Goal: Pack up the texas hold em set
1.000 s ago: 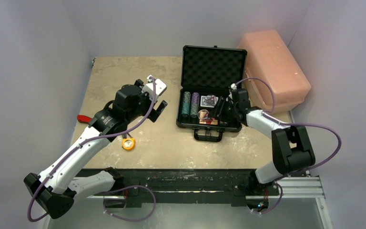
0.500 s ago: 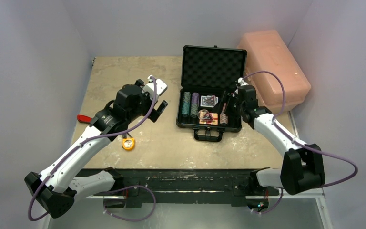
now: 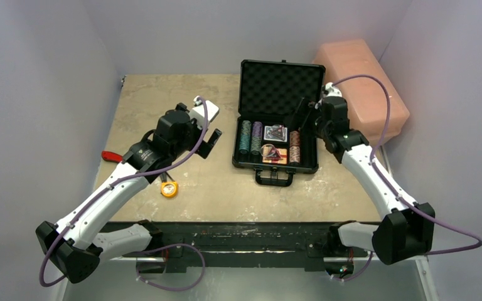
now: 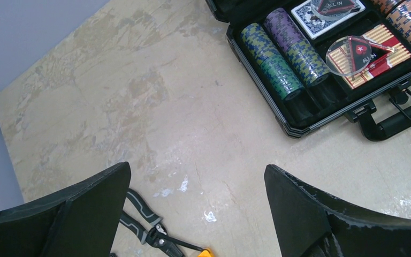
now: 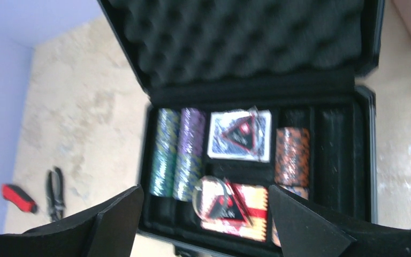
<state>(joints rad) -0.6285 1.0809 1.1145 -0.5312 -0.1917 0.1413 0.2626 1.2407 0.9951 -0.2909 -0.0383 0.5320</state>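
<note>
The black briefcase (image 3: 245, 164) lies open at the table's middle back, its egg-crate foam lid (image 3: 281, 88) upright. Inside lie teal chips (image 3: 245, 137), purple chips (image 3: 257, 135), brown chips (image 3: 294, 146), a blue card deck (image 3: 275, 132) and a red deck (image 3: 278, 157) with a clear disc (image 3: 268, 150) on it. My right gripper (image 3: 302, 118) hovers open and empty above the case's right side; its view (image 5: 203, 225) looks down on the foam lid (image 5: 246, 43) and the brown chips (image 5: 292, 150). My left gripper (image 3: 211, 140) is open and empty left of the case, above bare table (image 4: 198, 214).
A big pink plastic box (image 3: 364, 81) stands right of the case, against its lid. An orange tape measure (image 3: 169, 189) lies near the left arm. A red-handled tool (image 3: 110, 156) and grey pliers (image 4: 139, 219) lie at the table's left edge. The case handle (image 3: 273, 179) faces the arms.
My right gripper has risen and drawn back from the case's right slots toward the lid; the brown chips now show in their slot. The left arm has barely moved.
</note>
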